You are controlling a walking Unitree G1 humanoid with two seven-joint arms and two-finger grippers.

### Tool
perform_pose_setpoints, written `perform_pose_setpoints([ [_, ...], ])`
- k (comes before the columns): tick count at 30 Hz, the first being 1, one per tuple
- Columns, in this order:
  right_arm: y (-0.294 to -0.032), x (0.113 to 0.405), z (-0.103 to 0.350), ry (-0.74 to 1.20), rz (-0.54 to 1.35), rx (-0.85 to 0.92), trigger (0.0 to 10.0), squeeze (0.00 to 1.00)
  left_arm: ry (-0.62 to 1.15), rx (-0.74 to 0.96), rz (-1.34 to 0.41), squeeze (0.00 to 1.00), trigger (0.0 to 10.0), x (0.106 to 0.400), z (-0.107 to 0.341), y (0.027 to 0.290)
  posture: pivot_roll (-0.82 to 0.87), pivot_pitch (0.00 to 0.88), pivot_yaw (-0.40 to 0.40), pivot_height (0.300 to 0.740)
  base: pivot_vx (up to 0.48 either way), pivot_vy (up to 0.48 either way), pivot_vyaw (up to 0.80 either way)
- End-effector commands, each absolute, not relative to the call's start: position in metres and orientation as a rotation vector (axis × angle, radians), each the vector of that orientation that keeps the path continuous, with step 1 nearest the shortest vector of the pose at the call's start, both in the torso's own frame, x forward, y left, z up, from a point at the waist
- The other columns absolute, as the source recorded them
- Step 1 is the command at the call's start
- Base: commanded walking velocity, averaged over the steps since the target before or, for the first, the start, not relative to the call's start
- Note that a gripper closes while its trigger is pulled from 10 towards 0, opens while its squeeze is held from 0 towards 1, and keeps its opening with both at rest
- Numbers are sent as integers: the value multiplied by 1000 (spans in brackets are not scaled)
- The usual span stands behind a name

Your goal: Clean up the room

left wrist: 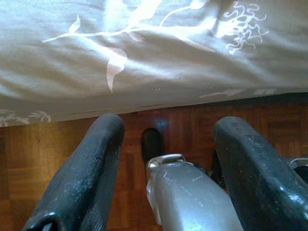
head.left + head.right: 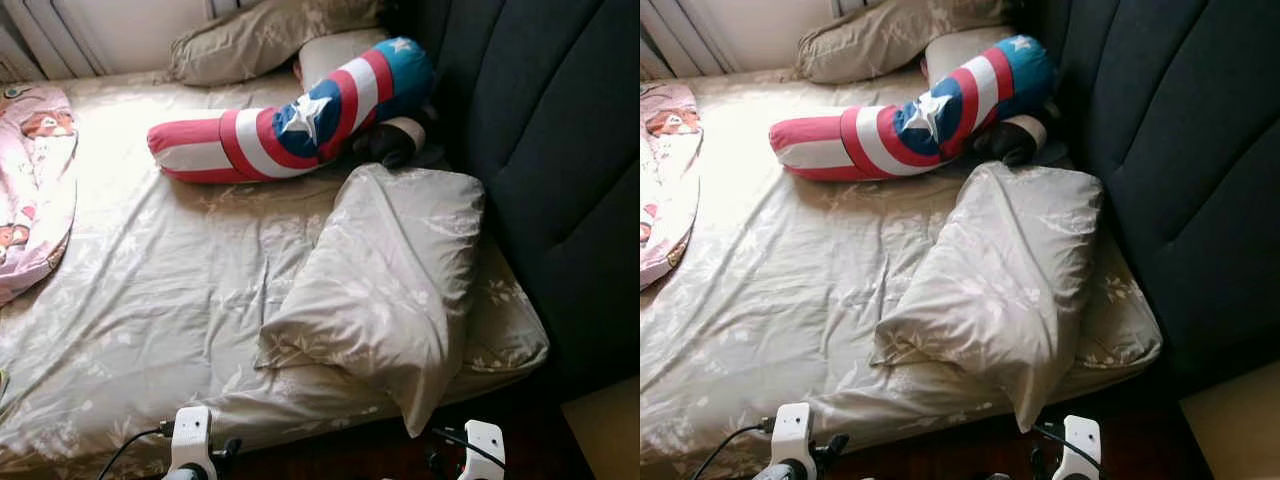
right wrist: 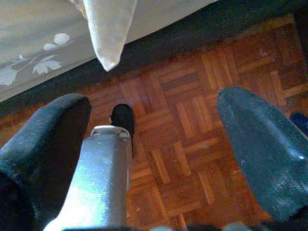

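A beige leaf-print pillow (image 2: pixel 385 285) lies askew at the bed's near right corner, one tip hanging over the edge (image 3: pixel 108 33). A long red, white and blue star bolster (image 2: pixel 300 115) lies across the bed by the dark headboard (image 2: pixel 560 150), with a dark plush thing (image 2: pixel 388 143) at its end. A second beige pillow (image 2: pixel 265 35) rests at the far side. My left gripper (image 1: pixel 166 159) hangs open beside the bed's edge above the wood floor. My right gripper (image 3: pixel 154 144) hangs open over the parquet below the pillow's tip. Both wrists (image 2: pixel 192 440) (image 2: pixel 482 450) show at the bottom.
A pink printed blanket (image 2: pixel 35 190) lies on the bed's left side. The beige leaf-print sheet (image 2: pixel 170 290) is wrinkled. White curtains (image 2: pixel 45 35) hang behind the bed. My silver and black grippers hang above the parquet floor (image 3: pixel 192 130).
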State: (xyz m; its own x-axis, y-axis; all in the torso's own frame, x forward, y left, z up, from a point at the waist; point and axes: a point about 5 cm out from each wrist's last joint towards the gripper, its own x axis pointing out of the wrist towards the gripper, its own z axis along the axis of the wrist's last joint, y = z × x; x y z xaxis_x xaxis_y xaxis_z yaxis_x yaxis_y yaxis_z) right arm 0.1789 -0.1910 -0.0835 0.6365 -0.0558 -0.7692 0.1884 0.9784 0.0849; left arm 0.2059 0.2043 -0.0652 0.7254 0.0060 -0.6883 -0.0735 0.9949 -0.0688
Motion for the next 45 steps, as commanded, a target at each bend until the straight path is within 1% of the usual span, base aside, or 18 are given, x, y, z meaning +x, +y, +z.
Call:
perform_pose_setpoints([
  [1, -191, 173, -86, 887, -151, 176, 10000, 0, 769, -118, 68, 0, 10000, 202, -68, 205, 3, 168, -24, 740, 0, 0, 0],
  [17, -194, 175, -85, 886, -78, 112, 10000, 0, 784, -160, 104, 0, 10000, 198, -71, 203, 4, 142, -41, 740, 0, 0, 0],
  [24, -195, 176, -83, 873, -48, 74, 10000, 0, 786, -170, 109, 0, 10000, 197, -71, 202, 3, 147, -45, 740, 0, 0, 0],
  [26, -195, 177, -83, 872, -43, 68, 10000, 0, 787, -171, 109, 0, 10000, 197, -71, 202, 3, 153, -46, 740, 0, 0, 688],
  [29, -195, 176, -84, 879, -52, 76, 10000, 0, 787, -170, 109, 0, 10000, 197, -71, 203, 4, 155, -46, 740, 0, 0, 800],
  [45, -195, 177, -83, 854, -90, 98, 10000, 0, 772, -161, 104, 0, 10000, 201, -69, 202, 2, 168, -42, 740, 30, 0, 0],
])
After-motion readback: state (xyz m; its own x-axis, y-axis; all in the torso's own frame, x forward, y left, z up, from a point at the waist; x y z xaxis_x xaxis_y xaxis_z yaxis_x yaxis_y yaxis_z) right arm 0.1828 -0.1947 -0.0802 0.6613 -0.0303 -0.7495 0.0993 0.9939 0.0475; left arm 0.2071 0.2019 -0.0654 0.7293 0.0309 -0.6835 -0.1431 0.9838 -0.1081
